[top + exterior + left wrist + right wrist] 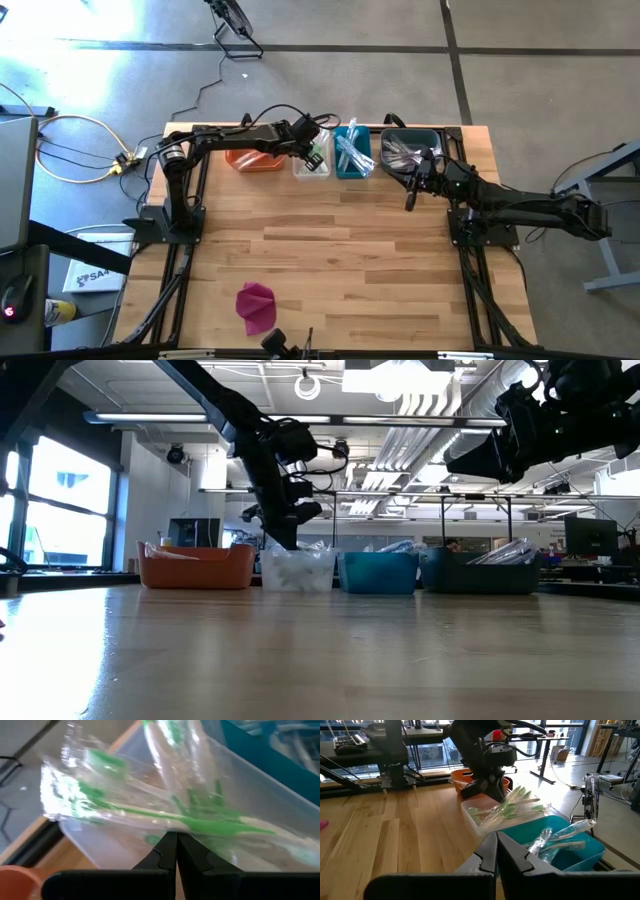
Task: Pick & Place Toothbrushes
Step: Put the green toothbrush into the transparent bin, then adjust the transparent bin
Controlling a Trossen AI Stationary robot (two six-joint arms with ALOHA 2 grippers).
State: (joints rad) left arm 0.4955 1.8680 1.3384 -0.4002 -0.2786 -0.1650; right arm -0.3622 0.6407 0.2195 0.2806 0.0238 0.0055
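Now left gripper (312, 152) closed, empty, over clear bin (311, 168) of green toothbrushes (200, 822). Right gripper (410, 200) closed, empty, beside dark bin (436, 137). Risk: my closed tips skid on slick wrappers, drag bundle over rim.

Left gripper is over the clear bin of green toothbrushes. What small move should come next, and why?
Probably open the left gripper: it is shut and empty over the clear bin, which holds wrapped green toothbrushes. The right gripper waits shut.
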